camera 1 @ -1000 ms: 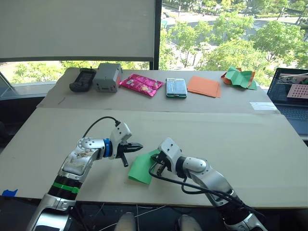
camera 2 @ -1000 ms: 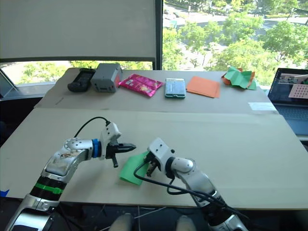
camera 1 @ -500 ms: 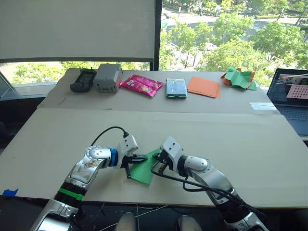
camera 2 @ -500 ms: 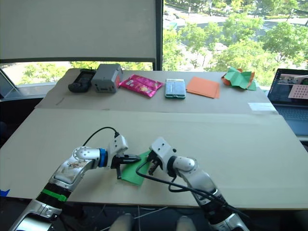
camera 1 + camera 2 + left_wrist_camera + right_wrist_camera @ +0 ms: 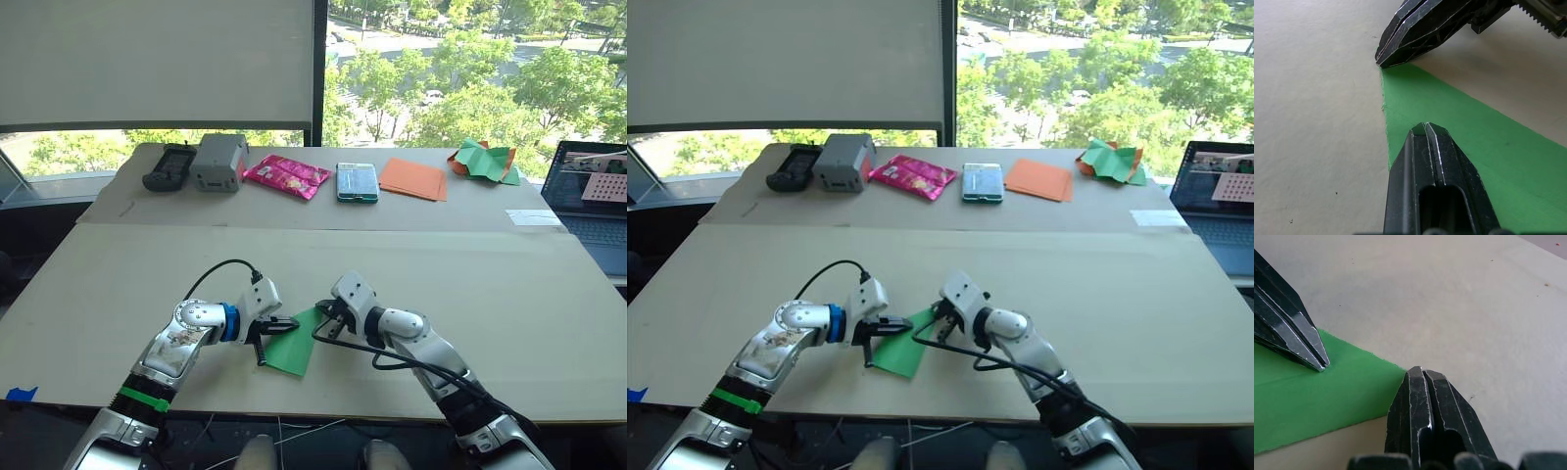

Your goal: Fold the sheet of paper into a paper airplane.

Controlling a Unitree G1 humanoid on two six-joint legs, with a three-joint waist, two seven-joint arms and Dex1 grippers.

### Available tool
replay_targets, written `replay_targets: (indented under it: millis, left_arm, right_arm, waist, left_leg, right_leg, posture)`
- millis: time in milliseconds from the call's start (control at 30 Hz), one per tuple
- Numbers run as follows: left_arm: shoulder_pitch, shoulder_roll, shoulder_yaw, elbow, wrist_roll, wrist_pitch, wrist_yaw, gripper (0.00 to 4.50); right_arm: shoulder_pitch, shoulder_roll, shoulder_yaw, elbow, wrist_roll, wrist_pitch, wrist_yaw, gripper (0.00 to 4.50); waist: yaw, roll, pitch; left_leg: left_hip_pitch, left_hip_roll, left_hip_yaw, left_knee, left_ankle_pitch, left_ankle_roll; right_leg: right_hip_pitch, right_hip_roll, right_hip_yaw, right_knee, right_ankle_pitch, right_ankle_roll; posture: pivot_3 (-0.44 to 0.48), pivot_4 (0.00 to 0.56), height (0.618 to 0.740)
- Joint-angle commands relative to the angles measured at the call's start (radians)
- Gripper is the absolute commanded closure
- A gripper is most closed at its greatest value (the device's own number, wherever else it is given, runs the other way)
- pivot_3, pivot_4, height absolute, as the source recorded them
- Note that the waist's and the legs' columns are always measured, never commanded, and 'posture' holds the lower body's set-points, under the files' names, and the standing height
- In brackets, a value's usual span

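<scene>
The sheet of paper [image 5: 294, 345] is a bright green folded strip lying flat near the table's front edge. My left gripper [image 5: 289, 321] is shut, its tip pressing down on the paper's left part; in the left wrist view its fingertips [image 5: 1426, 131] rest on the green sheet of paper [image 5: 1474, 147]. My right gripper [image 5: 326, 315] is shut too, its tip at the paper's far corner. In the right wrist view its fingertips [image 5: 1418, 374] touch that corner of the sheet of paper [image 5: 1312, 401]. The two tips are close together but apart.
Along the far side of the table [image 5: 509, 294] lie a black device [image 5: 168, 166], a grey box [image 5: 218, 160], a pink packet [image 5: 287, 173], a teal pack [image 5: 357, 180], flat orange sheets [image 5: 415, 176] and a crumpled green-and-orange heap [image 5: 484, 159]. A laptop [image 5: 593, 196] stands at the right.
My left gripper has moved right and down onto the paper. The right gripper has shifted a little toward the paper's far corner. The paper now lies flatter.
</scene>
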Motion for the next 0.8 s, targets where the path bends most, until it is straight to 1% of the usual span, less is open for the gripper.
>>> replay_targets:
  millis: [33, 367, 633, 800]
  left_arm:
    - [0.026, 0.013, -0.028, 0.02, 0.028, 0.029, -0.001, 4.49]
    - [0.023, 0.016, -0.02, 0.018, 0.025, 0.037, -0.001, 4.49]
    - [0.038, 0.027, -0.017, 0.001, 0.024, 0.047, -0.006, 4.49]
    - [0.058, 0.04, -0.012, -0.026, 0.02, 0.062, -0.007, 4.49]
  right_arm:
    - [0.025, -0.012, -0.004, 0.033, -0.021, -0.002, 0.014, 4.5]
    - [0.159, -0.025, 0.059, -0.123, 0.022, 0.015, 0.134, 4.5]
    - [0.198, -0.022, 0.096, -0.149, 0.008, 0.059, 0.164, 4.5]
    - [0.232, -0.043, 0.134, -0.206, 0.012, 0.08, 0.205, 4.5]
  waist:
    - [0.0, 0.0, 0.0]
    - [0.0, 0.002, -0.003]
    - [-0.011, 0.001, -0.003]
    - [-0.02, 0.001, -0.003]
  left_leg:
    - [0.0, 0.0, 0.0, 0.0, 0.0, 0.0]
    - [0.001, 0.0, 0.0, 0.0, 0.0, 0.0]
    - [0.001, 0.0, 0.0, 0.0, 0.0, -0.001]
    - [0.002, 0.0, 0.0, -0.001, -0.001, -0.001]
  right_leg:
    - [0.0, 0.0, 0.0, 0.0, 0.0, 0.0]
    - [0.0, 0.0, 0.0, 0.0, 0.0, 0.0]
    - [0.0, 0.0, 0.0, 0.0, -0.001, -0.001]
    - [0.0, 0.0, 0.0, 0.0, -0.001, -0.001]
  posture:
    - [0.0, 0.15, 0.706]
    - [0.0, 0.15, 0.706]
    - [0.0, 0.15, 0.706]
    - [0.0, 0.15, 0.706]
